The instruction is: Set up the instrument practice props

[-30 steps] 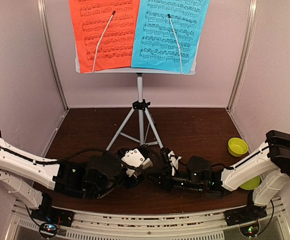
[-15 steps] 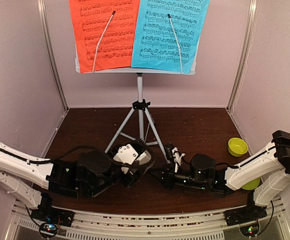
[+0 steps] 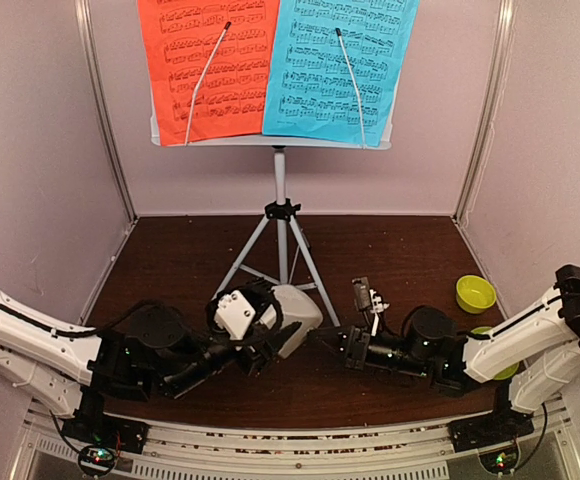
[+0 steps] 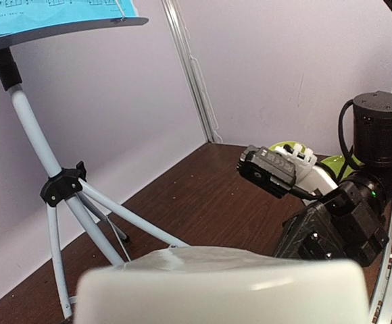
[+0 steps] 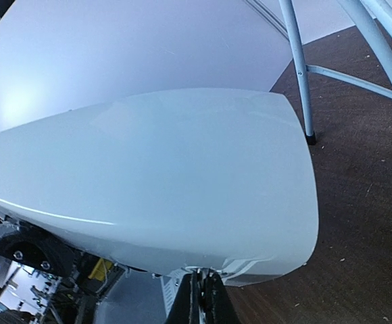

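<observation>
Left gripper [image 3: 273, 332]: it holds the small pale-grey metronome across its body, jaws fairly wide around it, well above the table [image 3: 400, 250] near the front. It should keep this hold firm and level until the base is flat on the wood.

Metronome [image 3: 298, 310]: it sits at the end of the left arm, just in front of the nearest tripod leg, and seems tilted. Its base is clear of the table.

Step in hand: I judge it is setting the metronome upright beside the stand.

Music stand [image 3: 281, 212]: it is standing at the back centre. The red page [image 3: 205, 60] and the blue page [image 3: 340, 60] are on its desk, side by side, each under a wire clip. This part looks done, so the tripod leg should not be pushed.

Right gripper [image 5: 199, 291]: the jaws are pressed together, holding nothing that I can see, with the tips at the lower edge of the metronome. It can steady this edge, but only gently.

How to do well: lower slowly, turn the base flat, and open the left jaws only when the metronome stands alone.

Risk: a pyramid body is narrow at the top, so it may slip or tip if it is released while tilted.

Lime-green bowl [image 3: 475, 293]: it is well apart on the right and not needed.
</observation>
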You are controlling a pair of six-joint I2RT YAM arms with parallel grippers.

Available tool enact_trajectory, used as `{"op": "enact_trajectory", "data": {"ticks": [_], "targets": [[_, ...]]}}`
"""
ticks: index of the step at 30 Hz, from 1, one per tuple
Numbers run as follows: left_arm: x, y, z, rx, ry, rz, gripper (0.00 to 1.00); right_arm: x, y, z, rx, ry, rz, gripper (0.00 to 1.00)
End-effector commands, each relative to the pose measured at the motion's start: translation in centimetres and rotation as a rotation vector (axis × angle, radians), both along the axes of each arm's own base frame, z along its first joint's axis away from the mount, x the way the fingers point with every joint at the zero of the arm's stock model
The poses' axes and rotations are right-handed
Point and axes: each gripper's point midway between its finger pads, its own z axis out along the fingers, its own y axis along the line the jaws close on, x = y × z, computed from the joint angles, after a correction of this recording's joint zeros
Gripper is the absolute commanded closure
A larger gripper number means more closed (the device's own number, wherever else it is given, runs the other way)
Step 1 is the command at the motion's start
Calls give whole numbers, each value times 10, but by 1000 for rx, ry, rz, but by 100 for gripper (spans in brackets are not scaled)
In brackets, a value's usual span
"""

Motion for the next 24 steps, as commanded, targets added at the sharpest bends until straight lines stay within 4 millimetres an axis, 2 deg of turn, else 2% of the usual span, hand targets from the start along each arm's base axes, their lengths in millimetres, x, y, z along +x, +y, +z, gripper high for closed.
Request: {"op": "enact_trajectory", "data": {"ticks": [1, 8, 11, 14, 18, 21, 24], "targets": [[-11, 5, 30, -78, -61, -35, 100, 35, -30, 35, 232, 108, -160, 100], [-12, 8, 31, -87, -66, -39, 100, 42, -45, 41, 367, 196, -180, 100], [-9, 8, 31, -80, -58, -19, 100, 41, -41, 39, 353, 190, -167, 100], [-6, 5, 32, -75, -35, 5, 100, 42, -38, 27, 262, 167, -179, 99], [9, 3, 20, -70, 44, 42, 100, 37, -39, 4, 94, 108, -182, 81], [22, 2, 8, -83, 102, 43, 100, 31, -47, -20, -35, 92, -179, 66], [33, 0, 1, -99, 142, 47, 100, 21, -55, -33, -106, 71, -163, 50]]}}
